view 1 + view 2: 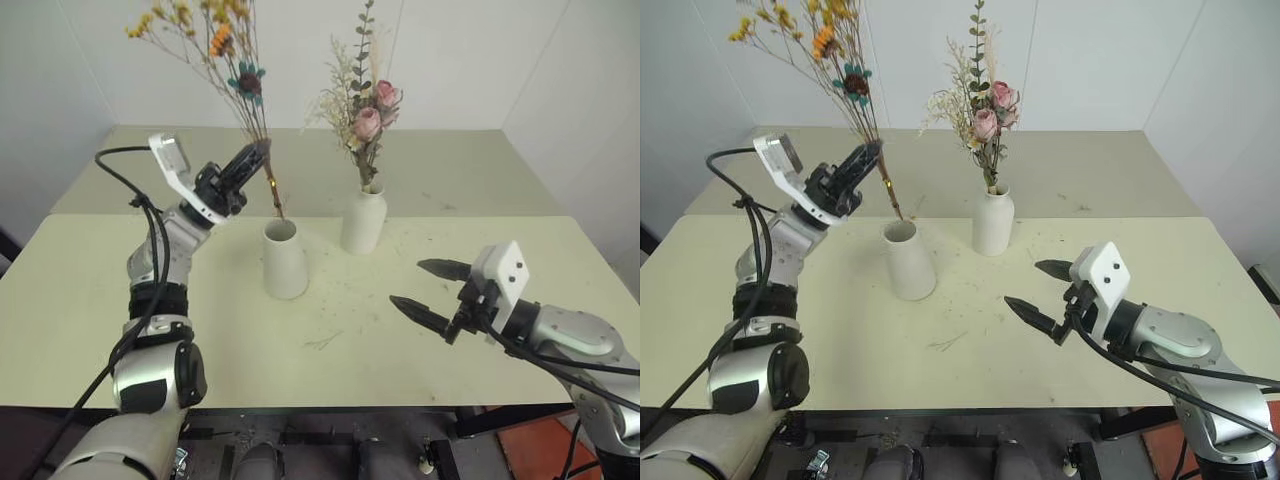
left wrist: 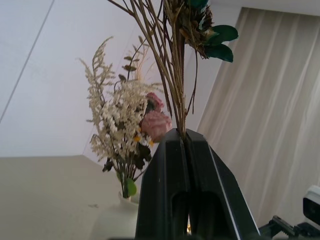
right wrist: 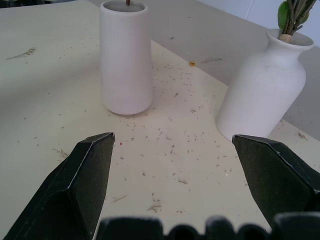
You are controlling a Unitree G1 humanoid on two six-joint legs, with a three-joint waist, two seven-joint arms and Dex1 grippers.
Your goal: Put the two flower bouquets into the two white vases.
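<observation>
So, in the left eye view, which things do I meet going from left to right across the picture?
Left end effector holding the yellow-orange dried spray → cone vase → bottle vase with the pink rose bouquet → open right end effector.

No readable text, label, brand, number or sign appears on anything here.

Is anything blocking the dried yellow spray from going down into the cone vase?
Nothing visible. The left gripper holds the dried yellow spray with its stem ends at the open mouth of the cone vase. The rose bouquet already stands in the bottle vase beside it.
</observation>
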